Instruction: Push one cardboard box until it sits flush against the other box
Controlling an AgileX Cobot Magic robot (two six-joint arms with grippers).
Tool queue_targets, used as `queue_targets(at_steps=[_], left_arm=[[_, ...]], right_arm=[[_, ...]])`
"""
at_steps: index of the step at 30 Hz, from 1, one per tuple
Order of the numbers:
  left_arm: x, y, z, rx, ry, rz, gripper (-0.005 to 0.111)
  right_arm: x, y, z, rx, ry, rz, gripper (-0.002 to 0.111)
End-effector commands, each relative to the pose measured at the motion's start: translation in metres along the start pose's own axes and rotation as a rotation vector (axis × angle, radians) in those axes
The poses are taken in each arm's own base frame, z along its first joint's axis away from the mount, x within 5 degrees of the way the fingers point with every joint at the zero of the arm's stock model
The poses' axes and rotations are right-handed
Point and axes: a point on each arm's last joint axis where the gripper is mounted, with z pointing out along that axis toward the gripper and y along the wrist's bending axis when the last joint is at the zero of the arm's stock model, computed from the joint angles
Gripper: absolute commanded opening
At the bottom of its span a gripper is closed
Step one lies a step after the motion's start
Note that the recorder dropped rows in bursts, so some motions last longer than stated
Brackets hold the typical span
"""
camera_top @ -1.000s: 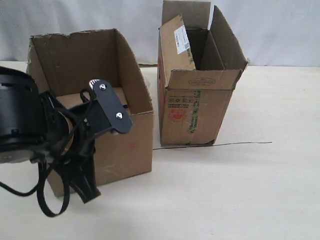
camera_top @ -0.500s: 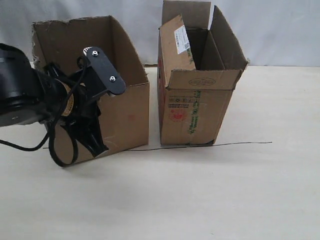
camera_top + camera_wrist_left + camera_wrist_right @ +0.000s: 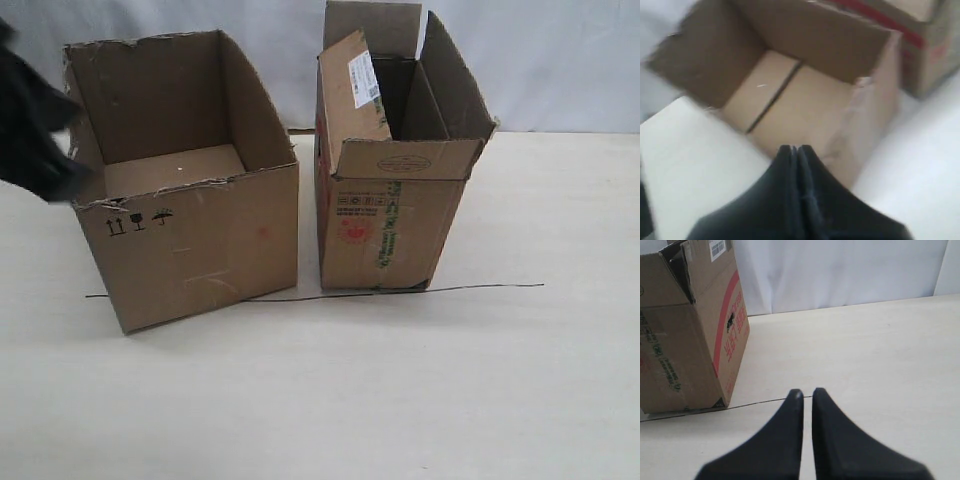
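The wide cardboard box (image 3: 190, 235), with ragged torn top edges and small black symbols, stands on the left and is seen from above as the cardboard box (image 3: 805, 100). The other box (image 3: 395, 215), taller, with upright flaps and a white label, stands to its right; a narrow strip of table shows between the two. In the left wrist view the left gripper (image 3: 796, 149) is shut and hovers by the wide box's outer wall. Its arm is a black blur (image 3: 30, 120) at the far left. The right gripper (image 3: 806, 391) is shut over bare table, apart from the other box (image 3: 690, 330).
A thin black line (image 3: 480, 287) runs across the light table (image 3: 450, 390) along the fronts of both boxes. A white backdrop (image 3: 560, 60) closes the far side.
The left arm has pulled away from the front of the wide box toward the far left edge. The wide box shifted back to the black line a second ago and has stayed still since.
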Motion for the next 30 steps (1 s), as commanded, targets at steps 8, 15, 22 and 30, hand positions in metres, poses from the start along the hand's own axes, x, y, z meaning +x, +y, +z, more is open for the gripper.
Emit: queue_targets(at_steps=[8,15,22,30], left_arm=[[0.082,0.134,0.049,-0.098,0.16,-0.612,0.0],[0.132,0.173,0.125,0.259,0.069,-0.944,0.0],[0.14,0.154,0.225,0.272,0.173,-0.903,0.0],[0.13,0.147,0.285,0.437,0.149,-0.928,0.0]], right_arm=[[0.001,0.0,0.0,-0.004,-0.001,0.003,0.005],[0.001,0.0,0.0,-0.004,-0.001,0.003,0.005],[0.001,0.0,0.0,-0.004,-0.001,0.003,0.005],[0.001,0.0,0.0,-0.004,-0.001,0.003,0.005]])
